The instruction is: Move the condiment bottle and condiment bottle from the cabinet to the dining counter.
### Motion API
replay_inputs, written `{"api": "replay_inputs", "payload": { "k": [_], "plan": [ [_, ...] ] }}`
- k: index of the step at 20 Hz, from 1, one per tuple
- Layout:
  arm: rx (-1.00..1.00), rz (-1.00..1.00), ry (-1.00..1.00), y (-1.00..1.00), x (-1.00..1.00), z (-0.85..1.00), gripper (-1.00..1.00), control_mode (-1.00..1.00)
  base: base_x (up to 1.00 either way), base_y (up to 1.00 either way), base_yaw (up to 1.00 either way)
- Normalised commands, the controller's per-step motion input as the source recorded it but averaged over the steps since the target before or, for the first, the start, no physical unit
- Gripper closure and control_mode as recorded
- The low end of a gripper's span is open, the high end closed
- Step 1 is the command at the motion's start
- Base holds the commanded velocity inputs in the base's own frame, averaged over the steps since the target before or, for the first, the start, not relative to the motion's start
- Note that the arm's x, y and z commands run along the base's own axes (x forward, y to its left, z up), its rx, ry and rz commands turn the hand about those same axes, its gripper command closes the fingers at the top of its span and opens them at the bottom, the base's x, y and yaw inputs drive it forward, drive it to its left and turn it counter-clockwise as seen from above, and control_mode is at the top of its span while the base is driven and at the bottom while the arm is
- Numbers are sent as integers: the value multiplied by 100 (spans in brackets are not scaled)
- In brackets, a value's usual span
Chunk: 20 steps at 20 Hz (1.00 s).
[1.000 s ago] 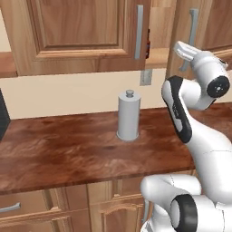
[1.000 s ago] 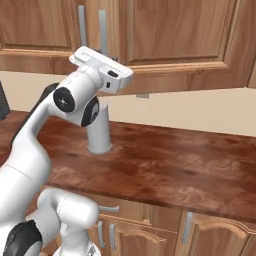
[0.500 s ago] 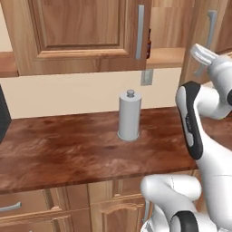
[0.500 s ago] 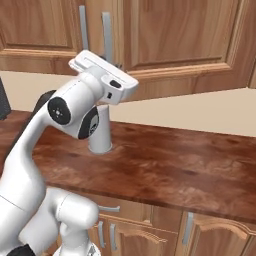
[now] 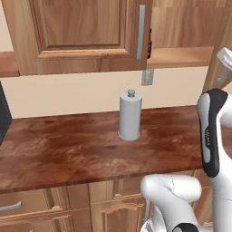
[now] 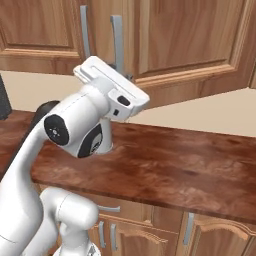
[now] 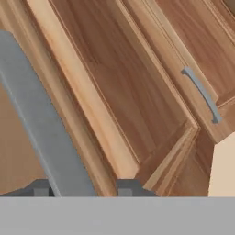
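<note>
Cabinet door (image 5: pixel 217 41) now swung well wider than a sec ago, its grey handle (image 7: pixel 41 133) between the gripper (image 7: pixel 82 187) tips, apparently gripped. A dark condiment bottle (image 5: pixel 149 43) sits exposed on the shelf off to the hand's side; 2nd not visible. Reach-in looks next.

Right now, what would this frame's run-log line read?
phase: opening cabinet | hand: astride grey door handle | cabinet door: ajar | bottles: not yet grasped | paper towel roll: on counter

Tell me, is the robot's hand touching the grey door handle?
Touching, it seems: in the hand view the handle runs down between the gripper fingertips, with no gap at the left one.
</note>
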Motion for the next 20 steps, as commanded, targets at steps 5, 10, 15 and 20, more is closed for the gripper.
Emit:
{"api": "replay_inputs", "payload": {
  "k": [5,10,15,20],
  "plan": [
    [5,-4,-4,-83,-100,18,100,-100,0,0,0],
    [-9,0,-16,16,-100,6,-100,-100,0,0,0],
    [-24,0,-35,79,-100,11,-100,-100,0,0,0],
    [-27,0,-29,98,-100,20,-100,-100,0,0,0]
  ]
}}
